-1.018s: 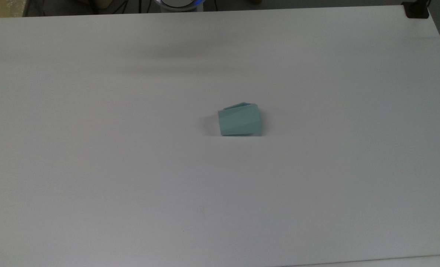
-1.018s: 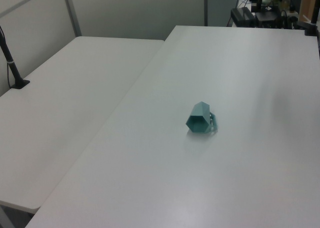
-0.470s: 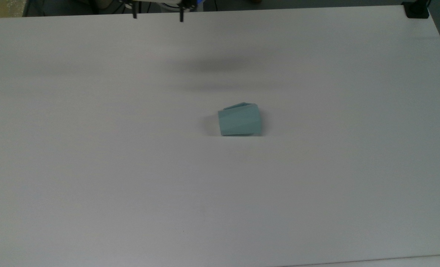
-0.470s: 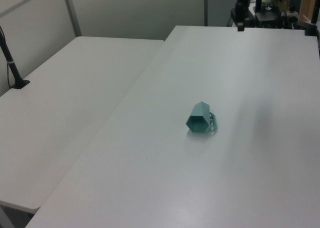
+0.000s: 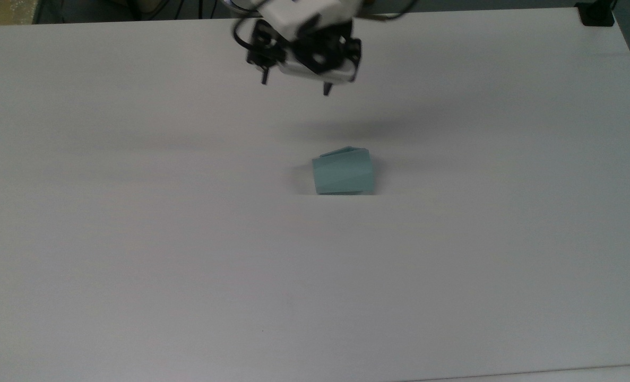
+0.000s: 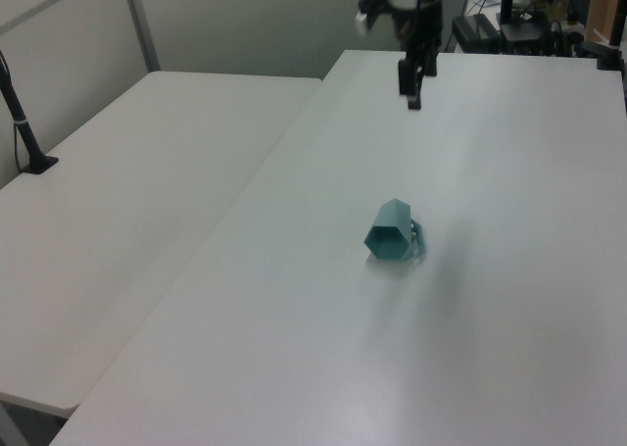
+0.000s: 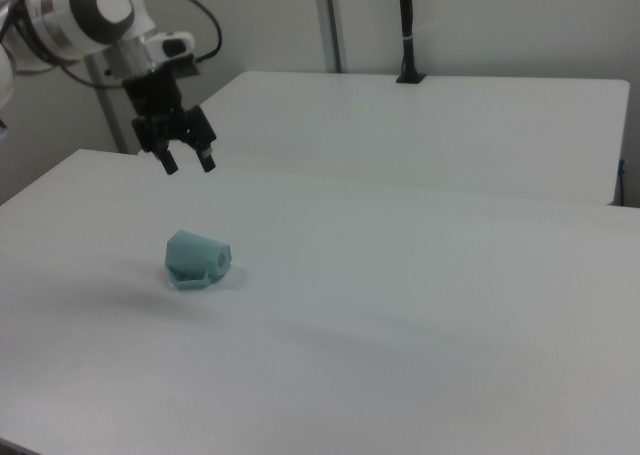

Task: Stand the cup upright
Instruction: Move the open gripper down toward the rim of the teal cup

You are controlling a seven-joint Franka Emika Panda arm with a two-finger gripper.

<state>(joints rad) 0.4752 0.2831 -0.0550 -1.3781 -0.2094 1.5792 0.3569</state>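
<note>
— What changed just now?

— The arm swung in. A moment ago only the tips of the black two-finger claw (image 5: 294, 87) poked over the far edge of the wide white desk (image 5: 134, 254); now the whole head hangs above it, at about 11 o'clock from the cup in the top view, well apart from it and off the surface. Its 2 fingers are spread wide, with nothing between them.

— And the cup?

— The small pale teal-green plastic cup with faceted sides (image 5: 343, 171) hasn't budged. It lies on its side near the middle of the desk, narrow base toward 9 o'clock in the top view, wider rim toward 3 o'clock, handle (image 6: 420, 240) low beside the desktop. Nothing spilled near it; I can see inside in the left view, and it looks empty.

— So where does that leave the job?

— Barely started, I'd say. This looks like the approach: the claw has to come down and across before any grip or tipping can happen.
</note>
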